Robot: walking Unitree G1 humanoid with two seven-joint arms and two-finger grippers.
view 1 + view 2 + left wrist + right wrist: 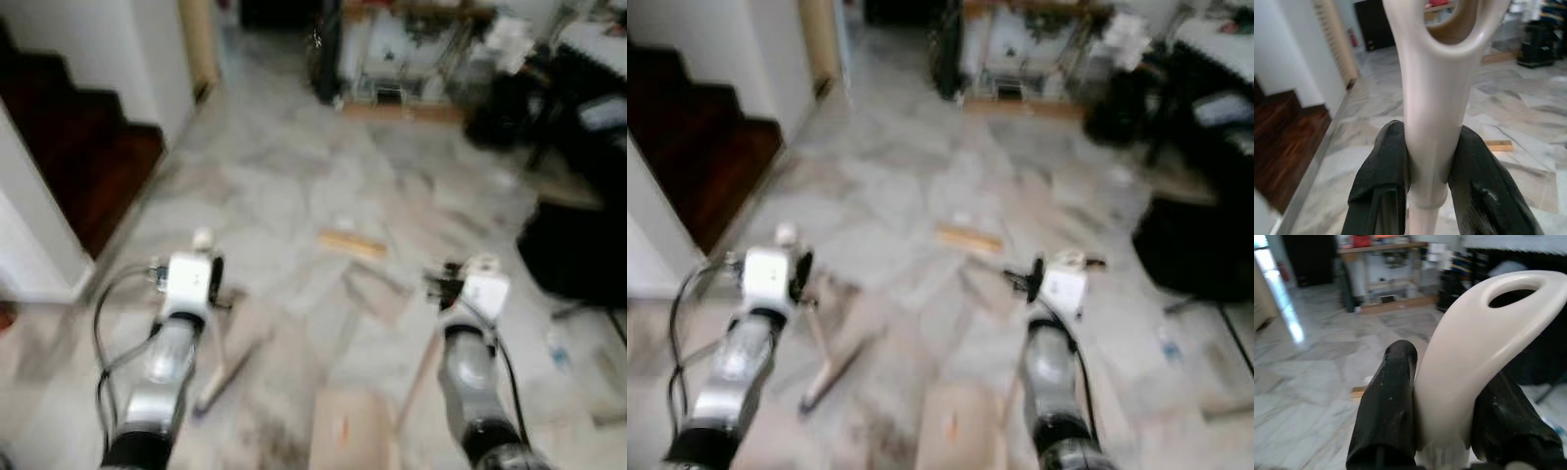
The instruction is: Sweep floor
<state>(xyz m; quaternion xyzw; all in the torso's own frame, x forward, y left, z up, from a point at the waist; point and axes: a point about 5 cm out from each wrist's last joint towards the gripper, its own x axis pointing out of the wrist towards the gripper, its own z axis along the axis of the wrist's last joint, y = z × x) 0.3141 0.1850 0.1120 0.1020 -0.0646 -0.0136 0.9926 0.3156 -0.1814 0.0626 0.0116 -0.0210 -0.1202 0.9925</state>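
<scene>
- The left gripper (1427,196) is clamped on a cream broom handle (1432,98); the right gripper (1444,431) pinches a cream dustpan handle (1474,357).
- Both tools hang to the marble floor (294,186), which is what needs sweeping.
- Risk: the head views are blurred, so a wide stroke could push the small wooden block (351,243) away or twist a handle in its 2 fingers.
- Stair edge (118,186) left, dark furniture (578,255) right; open room lies ahead.

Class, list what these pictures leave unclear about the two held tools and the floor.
- Left gripper: cream handle cut off by the frame; tool head unseen.
- Right gripper: looped handle, lower end hidden by fingers.
- Flat wooden piece on the floor: blurred, unidentifiable.
</scene>
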